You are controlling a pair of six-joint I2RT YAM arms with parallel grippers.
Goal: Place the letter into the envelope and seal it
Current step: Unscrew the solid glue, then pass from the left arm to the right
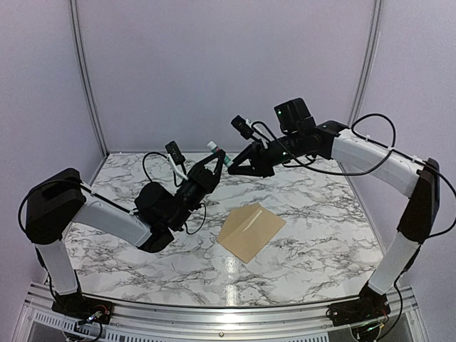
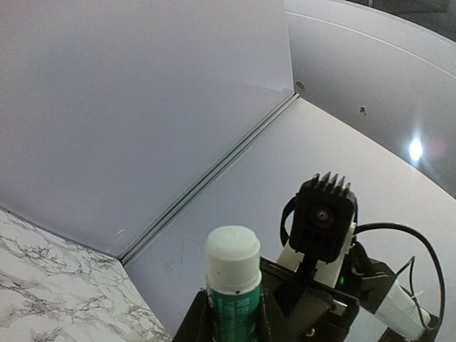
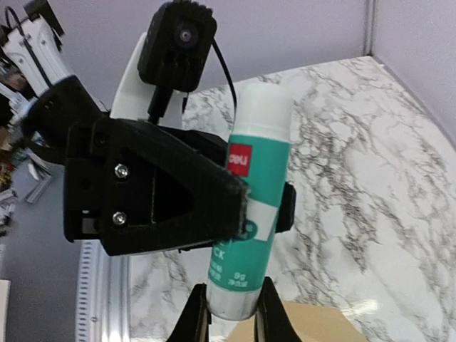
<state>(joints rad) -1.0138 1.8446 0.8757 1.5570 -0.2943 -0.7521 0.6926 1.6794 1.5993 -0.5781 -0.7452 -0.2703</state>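
Observation:
The tan-brown envelope (image 1: 251,229) lies flat on the marble table, a pale crease running across it; its edge shows in the right wrist view (image 3: 313,324). The letter is not in view. A green glue stick (image 1: 218,153) with a white cap is held in the air above the back of the table. My left gripper (image 1: 212,165) is shut on its green body (image 2: 231,299), cap pointing up and away. My right gripper (image 1: 229,165) is shut on its grey bottom end (image 3: 233,306). The left gripper's fingers (image 3: 171,192) clamp the stick's middle.
The marble table (image 1: 139,259) is boxed in by pale walls at the back and sides, with an aluminium rail (image 1: 214,313) along the near edge. The right wrist camera (image 2: 324,214) sits close behind the glue stick. Cables hang from both arms.

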